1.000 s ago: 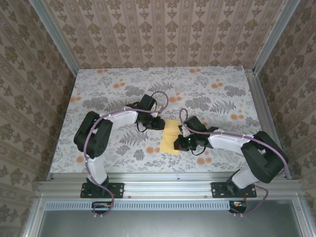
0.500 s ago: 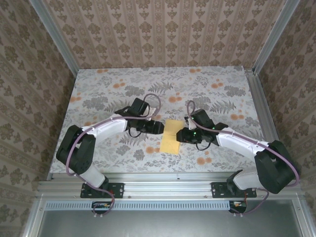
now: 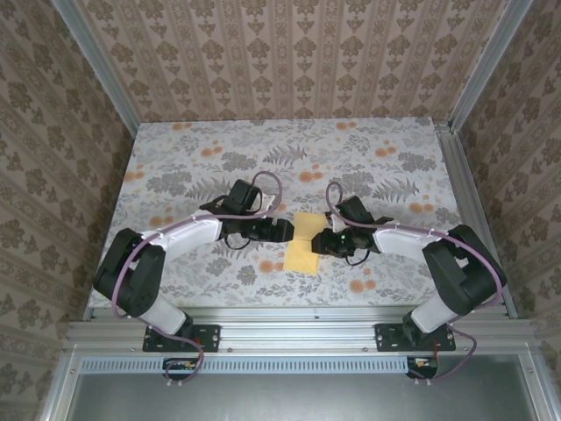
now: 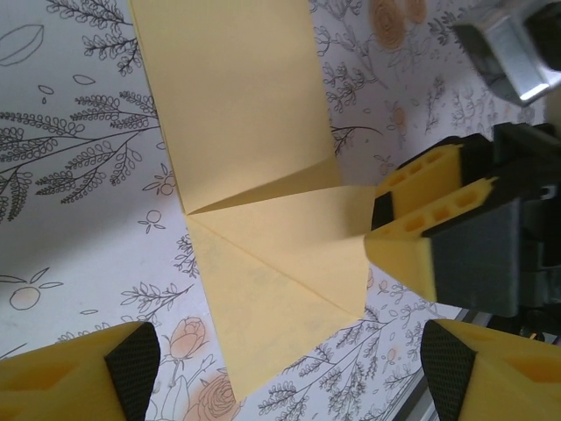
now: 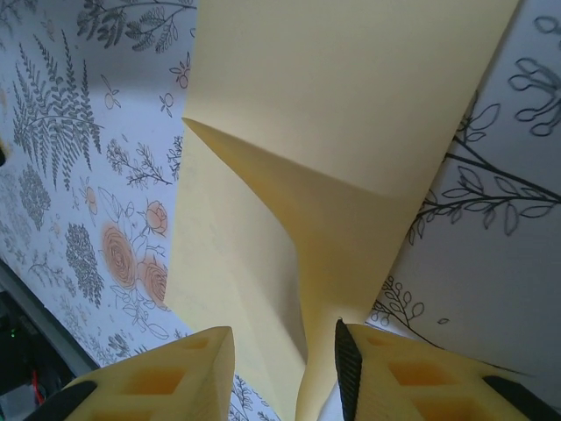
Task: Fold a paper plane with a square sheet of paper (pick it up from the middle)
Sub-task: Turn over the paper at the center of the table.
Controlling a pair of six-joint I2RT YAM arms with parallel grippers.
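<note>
At desk point(image 3: 175, 158) centre, square sheet of paper point(image 3: 302, 246) part-folded; left end effector point(image 4: 285, 351) wide, empty; right end effector point(image 5: 285, 351) half-open astride raised flap, likely to pinch crease.

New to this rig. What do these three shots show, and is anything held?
Two robot arms stand at the near edge of the table, each with a two-finger gripper. The top shot looks down from above and behind; the other two come from wrist cameras, so the yellow blocks at the bottom are that arm's fingers. On the table lies a partly folded yellow paper. The left gripper is open by it. The right gripper is open, a raised flap between its fingers; nothing looks gripped.
</note>
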